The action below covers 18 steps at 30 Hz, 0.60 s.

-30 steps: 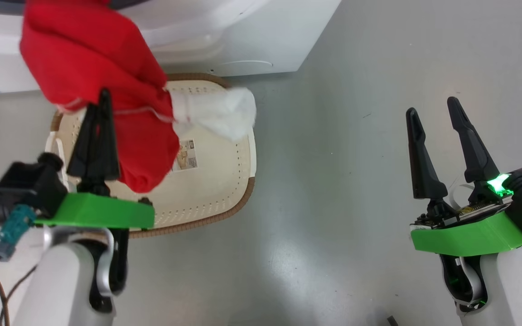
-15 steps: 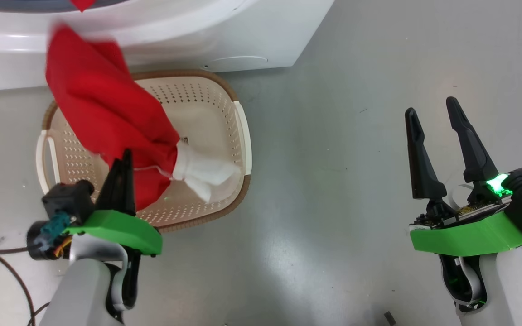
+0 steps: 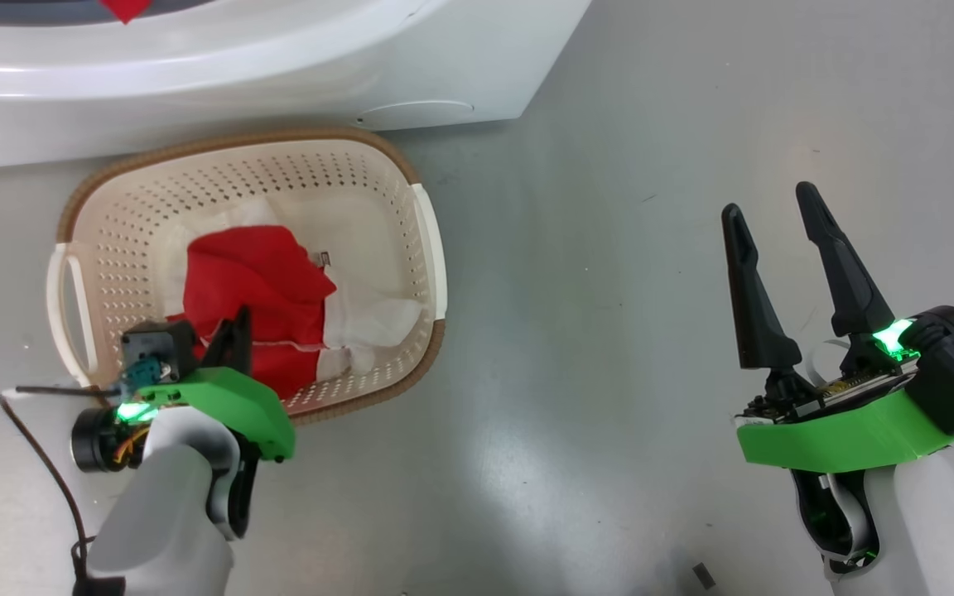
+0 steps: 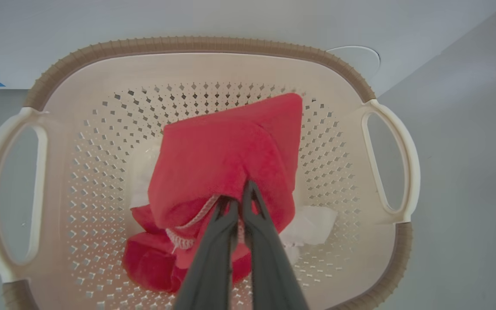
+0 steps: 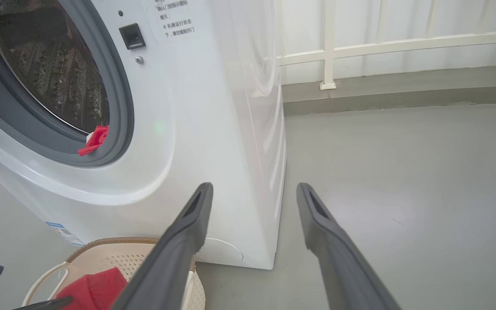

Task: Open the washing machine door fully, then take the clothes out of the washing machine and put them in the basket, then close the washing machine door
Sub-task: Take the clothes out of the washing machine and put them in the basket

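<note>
The clothes (image 4: 226,159) are a soft, bright red bundle with white parts poking out at one side and a pale stitched hem. They lie crumpled inside the basket (image 4: 196,45), which stands on the grey floor (image 3: 609,331) right against the front of the washing machine (image 5: 213,107). The left gripper (image 4: 239,193) reaches down into the basket, its fingers pinched together on a red fold near the hem. The right gripper (image 3: 767,203) hangs well apart over the floor, jaws spread, holding nothing. A small red scrap (image 5: 95,140) lies on the machine's grey rubber ring (image 5: 123,107).
</note>
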### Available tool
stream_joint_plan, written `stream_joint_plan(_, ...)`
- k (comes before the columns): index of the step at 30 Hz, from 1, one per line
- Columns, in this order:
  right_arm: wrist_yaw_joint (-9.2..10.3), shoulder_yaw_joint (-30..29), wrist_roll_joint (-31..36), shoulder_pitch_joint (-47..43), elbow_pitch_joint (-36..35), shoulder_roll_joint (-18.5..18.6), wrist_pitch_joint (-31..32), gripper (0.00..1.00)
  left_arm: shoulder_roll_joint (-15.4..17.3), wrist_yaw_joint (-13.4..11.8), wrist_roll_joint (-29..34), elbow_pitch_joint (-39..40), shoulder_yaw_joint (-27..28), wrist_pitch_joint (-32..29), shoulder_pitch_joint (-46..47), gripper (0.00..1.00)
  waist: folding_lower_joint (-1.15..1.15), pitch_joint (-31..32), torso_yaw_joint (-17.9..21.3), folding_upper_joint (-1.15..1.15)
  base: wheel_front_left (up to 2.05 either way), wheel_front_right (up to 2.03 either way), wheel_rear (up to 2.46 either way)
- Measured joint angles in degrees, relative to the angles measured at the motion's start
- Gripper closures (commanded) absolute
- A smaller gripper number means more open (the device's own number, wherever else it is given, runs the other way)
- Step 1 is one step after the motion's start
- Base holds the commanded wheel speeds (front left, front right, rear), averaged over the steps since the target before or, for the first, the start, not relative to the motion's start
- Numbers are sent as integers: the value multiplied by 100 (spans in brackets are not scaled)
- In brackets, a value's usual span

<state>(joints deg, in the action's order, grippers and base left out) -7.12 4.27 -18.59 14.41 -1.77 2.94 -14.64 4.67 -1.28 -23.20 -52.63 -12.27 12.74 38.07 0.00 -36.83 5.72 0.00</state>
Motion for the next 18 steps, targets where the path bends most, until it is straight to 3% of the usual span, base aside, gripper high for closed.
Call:
stream_joint_plan(8, 0, 26, -104, 32, 48, 0, 0, 0, -11, 137, -11, -1267, 9, 104, 592, 100, 0, -36, 83, 0, 0, 0, 0)
stream_joint_plan(16, 0, 34, -108, 120, 65, 1, 0, 0, -13, 243, -170, -1847, 93, 148, 939, 100, 0, -118, 145, 0, 0, 0, 0)
stream_joint_plan(17, 0, 33, -108, 120, 69, 1, 0, 0, -13, 277, -169, -1870, 92, 148, 952, 78, 0, -120, 145, 0, 0, 0, 0)
stream_joint_plan(18, 0, 33, -109, 120, 71, 0, 0, 0, -13, 288, -169, -1884, 91, 148, 960, 66, 0, -121, 143, 0, 0, 0, 0)
